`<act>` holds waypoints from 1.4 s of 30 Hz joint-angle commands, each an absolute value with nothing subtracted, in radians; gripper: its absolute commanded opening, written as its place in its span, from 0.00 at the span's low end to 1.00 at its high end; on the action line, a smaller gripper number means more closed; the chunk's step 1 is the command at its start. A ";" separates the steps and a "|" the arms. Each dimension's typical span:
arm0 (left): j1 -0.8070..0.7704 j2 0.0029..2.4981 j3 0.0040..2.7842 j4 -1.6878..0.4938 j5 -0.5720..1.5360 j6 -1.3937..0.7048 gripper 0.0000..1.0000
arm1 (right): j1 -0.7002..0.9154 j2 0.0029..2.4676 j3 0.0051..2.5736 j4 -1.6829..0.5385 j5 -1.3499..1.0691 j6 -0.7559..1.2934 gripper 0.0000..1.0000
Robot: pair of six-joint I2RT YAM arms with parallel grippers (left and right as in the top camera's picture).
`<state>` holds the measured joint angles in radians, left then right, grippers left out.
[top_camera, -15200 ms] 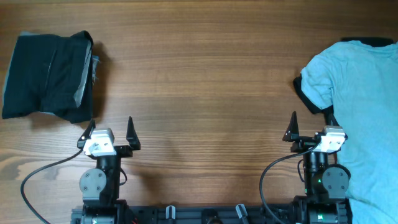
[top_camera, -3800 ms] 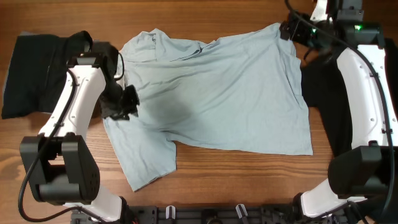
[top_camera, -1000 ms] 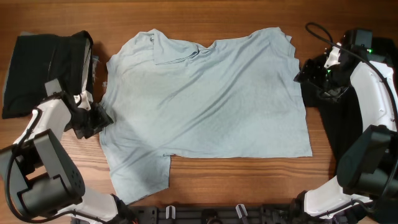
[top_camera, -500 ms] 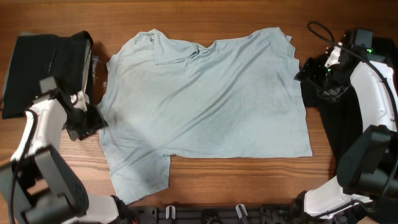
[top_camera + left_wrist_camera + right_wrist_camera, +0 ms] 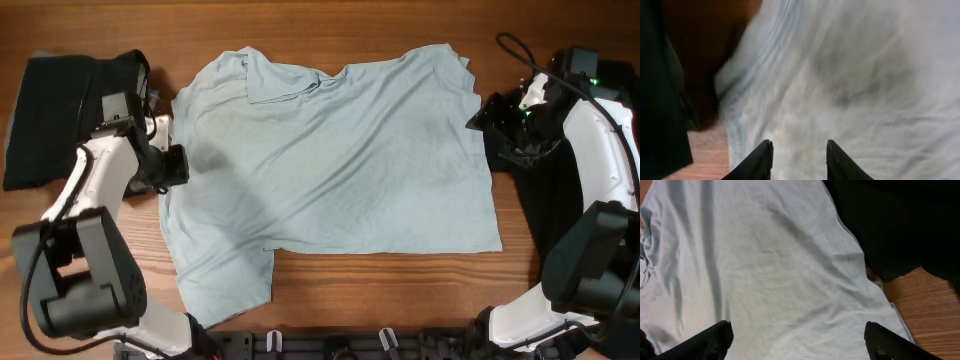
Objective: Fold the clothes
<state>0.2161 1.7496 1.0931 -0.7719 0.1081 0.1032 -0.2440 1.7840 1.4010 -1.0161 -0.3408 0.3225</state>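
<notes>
Aqua tee (image 5: 340,150) lies spread on counter (image 5: 380,300), betw. both tools. L tool (image 5: 172,165) over its edge, jaws part-open, empty. R tool (image 5: 480,112) at opp. edge, jaws wide, empty. Black tees (image 5: 70,120) just outside each tool.

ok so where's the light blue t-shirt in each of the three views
overhead: the light blue t-shirt lies spread across the middle of the table.
left wrist: the shirt fills the centre and right, its hemmed edge running down the left.
right wrist: the shirt fills the left and centre, with black cloth at upper right.
shared landmark: the wooden table, bare at lower left in the left wrist view and lower right in the right wrist view.
</notes>
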 commanded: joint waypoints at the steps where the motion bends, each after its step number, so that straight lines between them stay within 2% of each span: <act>1: 0.217 1.778 1.098 -0.795 0.015 0.051 0.36 | -0.241 1.795 1.397 -1.018 -0.365 0.348 0.89; 10: 0.191 1.821 1.098 -0.747 -0.076 -0.001 0.33 | -0.241 1.795 1.397 -1.014 -0.365 0.351 0.89; 12: 0.148 1.811 1.100 -0.745 -0.084 0.017 0.35 | -0.241 1.795 1.397 -1.014 -0.365 0.352 0.89; 15: 0.065 1.806 1.100 -0.773 -0.268 -0.012 0.38 | -0.241 1.795 1.397 -1.013 -0.365 0.352 0.89; 20: 0.060 1.805 1.100 -0.782 -0.348 -0.058 0.42 | -0.241 1.795 1.397 -1.017 -0.366 0.351 0.89; 33: 0.133 1.869 1.097 -0.702 -0.225 -0.060 0.38 | -0.241 1.795 1.397 -1.014 -0.369 0.351 0.89; 36: 0.133 1.909 1.075 -0.686 -0.224 -0.060 0.34 | -0.241 1.794 1.397 -1.014 -0.369 0.351 0.89; 42: 0.133 1.917 1.068 -0.691 -0.229 -0.060 0.11 | -0.241 1.794 1.397 -1.015 -0.368 0.352 0.88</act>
